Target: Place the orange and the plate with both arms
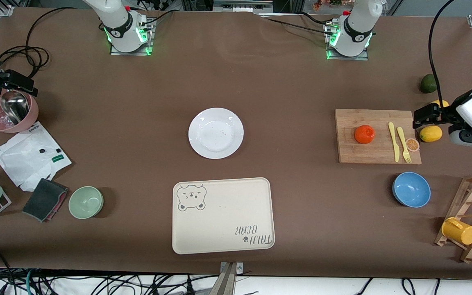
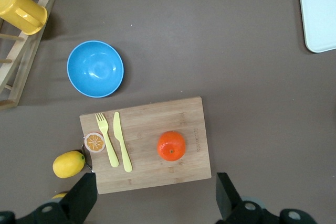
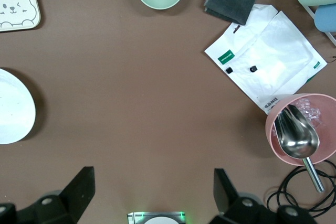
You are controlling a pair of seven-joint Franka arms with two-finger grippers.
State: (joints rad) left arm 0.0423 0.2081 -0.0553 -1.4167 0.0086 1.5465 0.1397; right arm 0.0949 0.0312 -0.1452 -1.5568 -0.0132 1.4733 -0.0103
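The plate [image 1: 216,133] is showing a glossy white glaze; the orange [image 1: 364,134] is looking dimpled and matt, lying on a matt wooden board [image 1: 355,153].

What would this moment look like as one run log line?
orange: on cutting board | plate: on table, bare | left gripper: open, above board edge | right gripper: open, waiting

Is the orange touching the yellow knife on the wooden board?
Apart. In the left wrist view, bare wood shows plainly between the orange and the yellow knife on the cutting board.
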